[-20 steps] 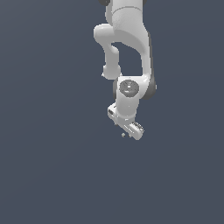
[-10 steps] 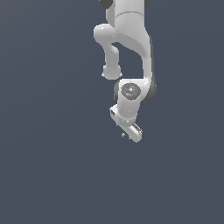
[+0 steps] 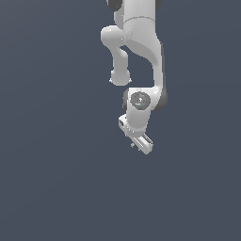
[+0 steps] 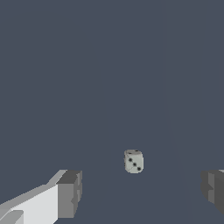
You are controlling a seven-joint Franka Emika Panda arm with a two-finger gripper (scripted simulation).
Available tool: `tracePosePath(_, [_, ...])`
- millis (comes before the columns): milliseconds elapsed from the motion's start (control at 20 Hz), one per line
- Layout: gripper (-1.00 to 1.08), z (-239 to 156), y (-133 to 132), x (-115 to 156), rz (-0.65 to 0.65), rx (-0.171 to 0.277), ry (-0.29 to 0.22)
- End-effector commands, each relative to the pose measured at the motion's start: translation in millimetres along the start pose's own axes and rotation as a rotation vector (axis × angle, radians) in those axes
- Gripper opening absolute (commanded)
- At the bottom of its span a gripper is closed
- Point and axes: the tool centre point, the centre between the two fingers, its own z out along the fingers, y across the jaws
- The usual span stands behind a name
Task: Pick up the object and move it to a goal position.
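The object [image 4: 133, 161] is a small pale grey-green die with rounded corners and black pips, lying on the dark floor. In the wrist view it sits between my two grey fingertips [image 4: 70, 192], with clear gaps on both sides. My gripper [image 4: 140, 189] is open and touches nothing. In the exterior view the white arm reaches down from the top, and the object [image 3: 133, 145] shows only as a tiny speck just below the gripper [image 3: 137, 140], partly hidden by the hand.
Plain dark grey-blue floor fills both views. Only the white arm [image 3: 141, 52] itself stands in the scene.
The arm's wrist and hand have sunk slightly lower in the exterior view, towards the speck. The jaws have stayed apart.
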Motion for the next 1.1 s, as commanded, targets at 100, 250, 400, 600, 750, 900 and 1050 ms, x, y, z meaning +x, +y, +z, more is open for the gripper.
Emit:
tracePosePath(100, [1.00,22,1,0,0.002,-0.001,0.000])
tracePosePath(250, [1.00,34,1,0,0.004,-0.001,0.000])
tracePosePath(400, [1.00,39,1,0,0.004,-0.001,0.000])
tracePosePath(600, [-1.00,40,0,0,0.004,-0.001,0.000])
tracePosePath(750, [-1.00,40,0,0,0.004,-0.001,0.000])
tracePosePath(900, [-1.00,40,0,0,0.004,-0.001,0.000])
tracePosePath(1050, [-1.00,39,0,0,0.004,0.000,0.000])
